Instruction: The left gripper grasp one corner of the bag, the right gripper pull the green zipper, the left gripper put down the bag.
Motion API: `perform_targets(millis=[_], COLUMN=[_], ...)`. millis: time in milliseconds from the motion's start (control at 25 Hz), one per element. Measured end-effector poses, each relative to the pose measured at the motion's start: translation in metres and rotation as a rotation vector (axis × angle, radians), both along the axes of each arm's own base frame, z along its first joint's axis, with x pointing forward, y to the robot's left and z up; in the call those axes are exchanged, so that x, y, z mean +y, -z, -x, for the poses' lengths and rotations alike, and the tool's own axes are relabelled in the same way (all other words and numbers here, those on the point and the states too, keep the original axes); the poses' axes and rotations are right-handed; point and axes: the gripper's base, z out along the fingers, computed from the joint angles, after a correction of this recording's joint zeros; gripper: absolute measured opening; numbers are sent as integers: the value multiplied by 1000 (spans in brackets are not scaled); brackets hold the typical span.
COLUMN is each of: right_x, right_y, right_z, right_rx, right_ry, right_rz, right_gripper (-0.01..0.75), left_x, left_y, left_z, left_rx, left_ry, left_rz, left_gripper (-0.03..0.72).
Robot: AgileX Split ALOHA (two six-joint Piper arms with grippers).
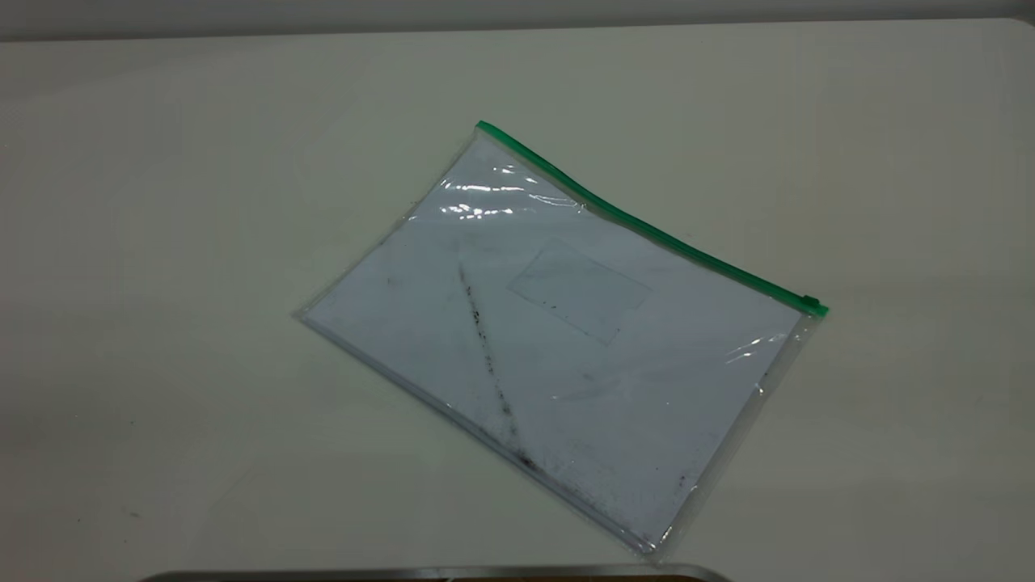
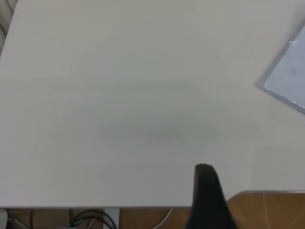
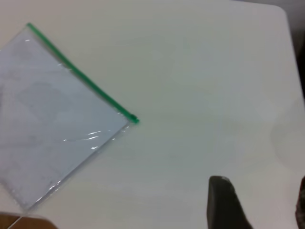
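**Exterior view: bag lies flat and untouched, both arms held back**

Left wrist view shows a single black finger point(image 2: 208, 193) of the left gripper point(image 2: 209, 200) above the bare white table point(image 2: 119, 95), near its front edge; its partner is out of frame, so whether the jaws stand apart or together cannot be told. Right wrist view shows one dark finger point(image 3: 224, 202) of the right gripper point(image 3: 257, 205) plainly and only a sliver of a second dark shape at the picture's border, so the state of those jaws cannot be told either. Neither gripper touches anything, and neither appears in the exterior view.

Outward from the left gripper, one corner of the bag point(image 2: 290, 76) enters the left wrist view, well apart from the finger. From the right gripper, the bag point(image 3: 52, 124) lies well apart across open tabletop, with the end of the green zipper point(image 3: 83, 76) as its nearest part.

From outside the rig, the bag point(image 1: 566, 347) rests flat near the middle of the table point(image 1: 162, 202), turned at an angle. White sheets show through the clear plastic, along with a dark diagonal smudge line point(image 1: 485, 347) and a small card window point(image 1: 578, 289). The green zipper point(image 1: 647, 228) runs along the bag's far long edge, and its slider tab point(image 1: 811, 305) sits at the right-hand end of that strip. A thin metallic rim point(image 1: 437, 574) shows at the bottom border of this view.
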Motion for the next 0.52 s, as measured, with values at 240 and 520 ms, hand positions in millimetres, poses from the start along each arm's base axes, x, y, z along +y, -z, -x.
perform_targets(millis=[240, 520], right_x=[-1, -1], right_y=[0, 0], right_z=[0, 0], right_rx=[1, 1], right_ry=[11, 11], right_rz=[-7, -7], right_gripper=[352, 297], left_x=[0, 0], left_y=[0, 0], left_z=[0, 0], left_rx=[0, 0], left_ry=[0, 4], left_rz=[0, -5], left_gripper=[569, 569])
